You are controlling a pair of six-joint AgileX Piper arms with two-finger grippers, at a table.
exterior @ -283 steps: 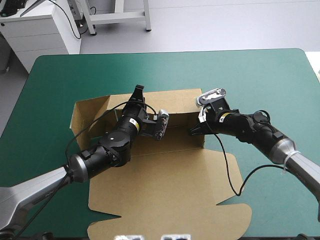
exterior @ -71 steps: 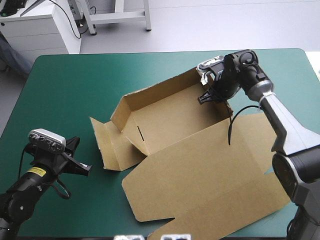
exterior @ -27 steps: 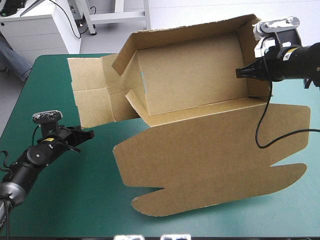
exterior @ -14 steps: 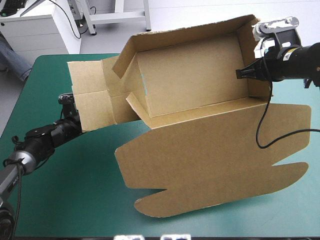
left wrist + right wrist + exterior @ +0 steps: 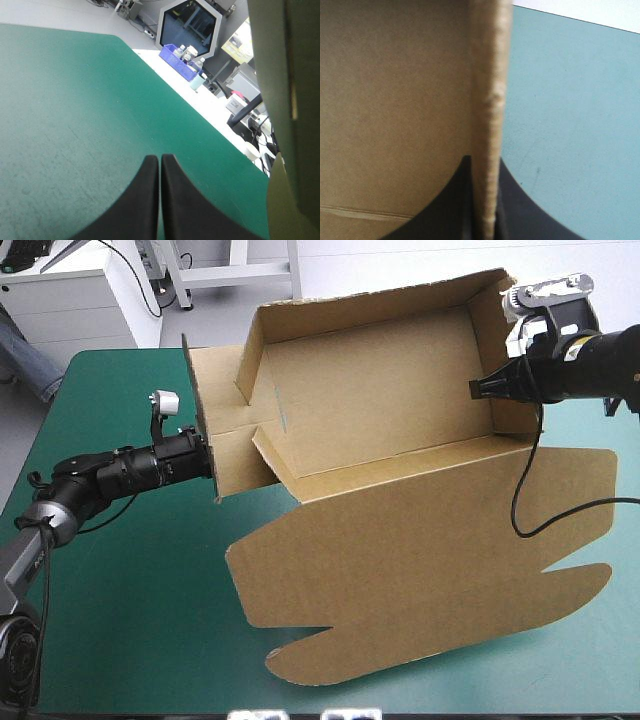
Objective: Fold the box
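aloft, right gripper point(image 5: 478, 390) pinches box point(image 5: 400, 430); left gripper point(image 5: 207, 462) level beside it.

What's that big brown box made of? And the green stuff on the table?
The box looks like brown cardboard, matte: its cut edge shows rough and thick. The teal-green cover looks like a dull mat, maybe rubber; hard to tell.

— What surrounds the bench point(image 5: 110, 640)?
— Its teal-green cover runs to a rounded far corner. Beyond it lies pale grey floor point(image 5: 420, 290), evenly lit.
— Any furniture?
— A white cabinet point(image 5: 80, 300) at the far left, with pale metal frame legs point(image 5: 240, 275) beside it. The left wrist view shows a blue crate point(image 5: 180, 62) holding bottles point(image 5: 192, 52).
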